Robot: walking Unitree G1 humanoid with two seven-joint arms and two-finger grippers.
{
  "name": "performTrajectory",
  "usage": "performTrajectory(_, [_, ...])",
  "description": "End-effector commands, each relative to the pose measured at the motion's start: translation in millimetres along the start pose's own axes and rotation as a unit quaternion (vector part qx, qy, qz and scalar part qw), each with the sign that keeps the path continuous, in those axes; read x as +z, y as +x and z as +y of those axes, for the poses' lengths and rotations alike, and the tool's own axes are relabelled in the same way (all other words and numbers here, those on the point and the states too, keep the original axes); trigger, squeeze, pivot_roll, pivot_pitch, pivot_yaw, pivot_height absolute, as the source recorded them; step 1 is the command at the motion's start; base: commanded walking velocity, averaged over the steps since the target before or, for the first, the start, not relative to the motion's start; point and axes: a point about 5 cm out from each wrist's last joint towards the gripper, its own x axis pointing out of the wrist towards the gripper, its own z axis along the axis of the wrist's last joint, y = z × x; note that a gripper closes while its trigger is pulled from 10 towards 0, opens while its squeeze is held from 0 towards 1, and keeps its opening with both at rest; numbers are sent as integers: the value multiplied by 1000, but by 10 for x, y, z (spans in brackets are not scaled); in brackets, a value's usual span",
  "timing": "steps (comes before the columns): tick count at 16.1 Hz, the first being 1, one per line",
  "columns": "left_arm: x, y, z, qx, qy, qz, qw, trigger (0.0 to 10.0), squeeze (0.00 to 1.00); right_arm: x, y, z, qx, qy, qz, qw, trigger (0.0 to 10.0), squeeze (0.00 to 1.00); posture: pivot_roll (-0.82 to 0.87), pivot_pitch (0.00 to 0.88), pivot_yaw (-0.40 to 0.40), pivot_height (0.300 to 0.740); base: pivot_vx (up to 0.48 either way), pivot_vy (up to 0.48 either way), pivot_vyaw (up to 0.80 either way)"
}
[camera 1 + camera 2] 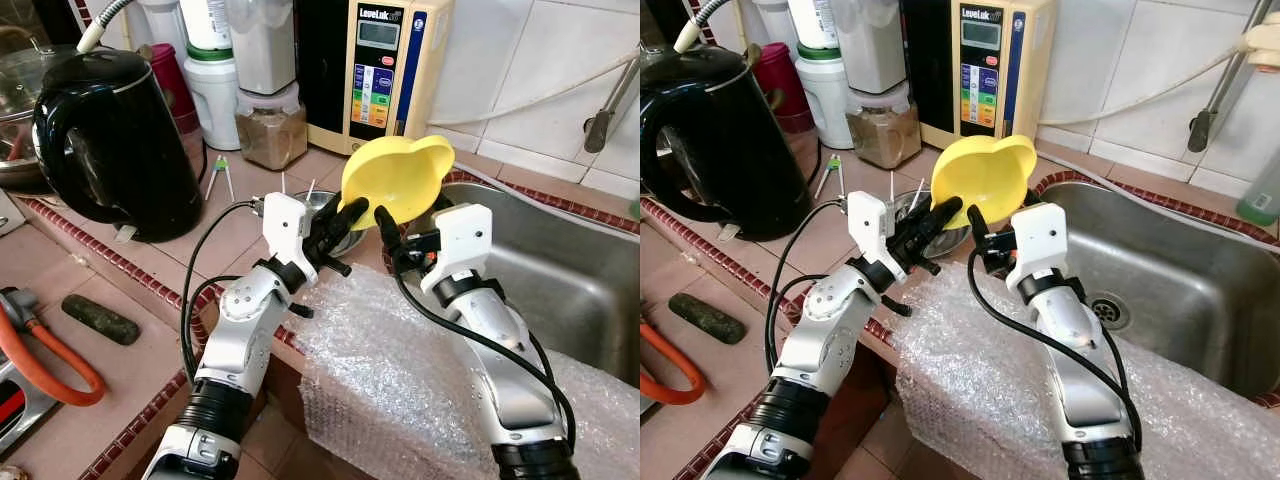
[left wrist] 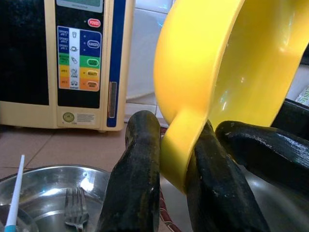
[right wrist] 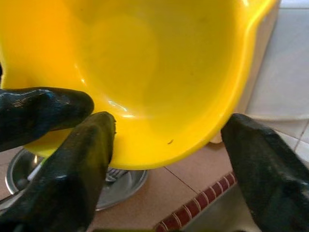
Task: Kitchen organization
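Note:
A yellow plastic bowl [image 1: 400, 175] is held tilted above the counter, between the steel dish and the sink. My left gripper [image 1: 350, 212] is shut on a tab at the bowl's rim [image 2: 178, 145], with one finger [image 2: 137, 174] on each side of it. My right gripper [image 1: 388, 228] reaches in from the sink side and stands open. Its fingers [image 3: 82, 164] straddle the lower edge of the bowl [image 3: 145, 72]; one touches the bowl's underside and the other stands a little apart from it.
A steel dish [image 2: 48, 193] holding a fork lies under the bowl. A black kettle [image 1: 110, 140], a jar [image 1: 270, 125] and a water ioniser [image 1: 385, 70] stand behind. The steel sink [image 1: 560, 260] is at right. Bubble wrap [image 1: 380, 370] covers the counter's front edge.

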Motion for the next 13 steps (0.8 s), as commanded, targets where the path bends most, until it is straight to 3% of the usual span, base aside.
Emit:
performTrajectory(1, [-22, 20, -176, -60, -1, 4, 998, 0, 0, 49, 88, -59, -12, -6, -9, 1000, 0, 0, -17, 0, 41, 740, 0, 0, 0])
performTrajectory(5, [-37, 28, -215, -66, -1, 9, 998, 0, 0, 117, 192, -64, -18, -22, -31, 999, 0, 0, -21, 0, 44, 740, 0, 0, 0])
performTrajectory(13, [-55, 30, -263, -74, -7, 13, 997, 0, 0, 201, 239, -170, -51, -38, -61, 996, 0, 0, -21, 0, 48, 740, 0, 0, 0])
